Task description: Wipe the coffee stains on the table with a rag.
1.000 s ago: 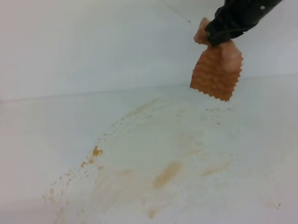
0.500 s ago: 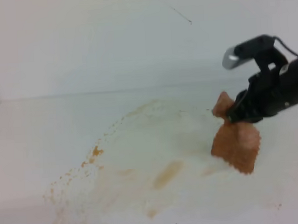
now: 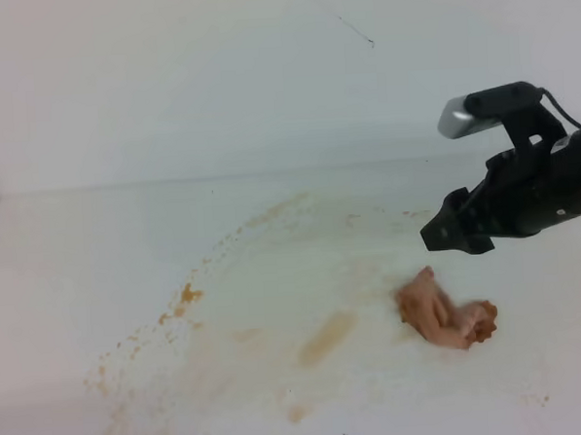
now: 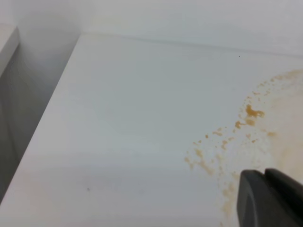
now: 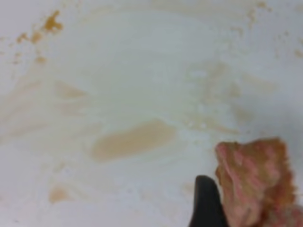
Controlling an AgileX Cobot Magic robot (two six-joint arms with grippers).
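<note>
Currently, item by item:

1. Rag (image 3: 445, 313) — pinkish-orange cloth, crumpled in a heap on the table (image 3: 68, 249), at the right fringe of the stained zone. Not held by anything. Right wrist view shows it at lower right (image 5: 255, 182), bunched, w/ one dark fingertip beside it.

2. Right gripper (image 3: 445, 237) — hovers above and just to the right of the rag, no contact visible, nothing in it. Jaw gap not readable in either view: cannot tell whether open or closed.

3. Left gripper (image 4: 272, 201) — only a dark corner of it shows in its own wrist view; state cannot be told. Not seen in the high view. Idle, by the look of it.

4. Coffee stains (image 3: 326, 337) — tan streak mid-table, faint smears around it, speckle band toward the left (image 3: 183, 299) and down to the near-left edge. Streak also clear in right wrist view (image 5: 132, 139). Much wider than the cloth.

5. Step in hand (judgement) — rag is down, wiping proper prob. next. To do well:
 - Press down onto the heap from above so the cloth flattens and covers more area; a pinch on one corner would only drag a lump.
 - Keep steady downward pressure; sweep left across the streak first, then toward the speckles.
 - Overlap passes, since the cloth is small vs. the spill.
 - Risk: thin cloth may slip out from under the fingers or just spread the liquid.
</note>
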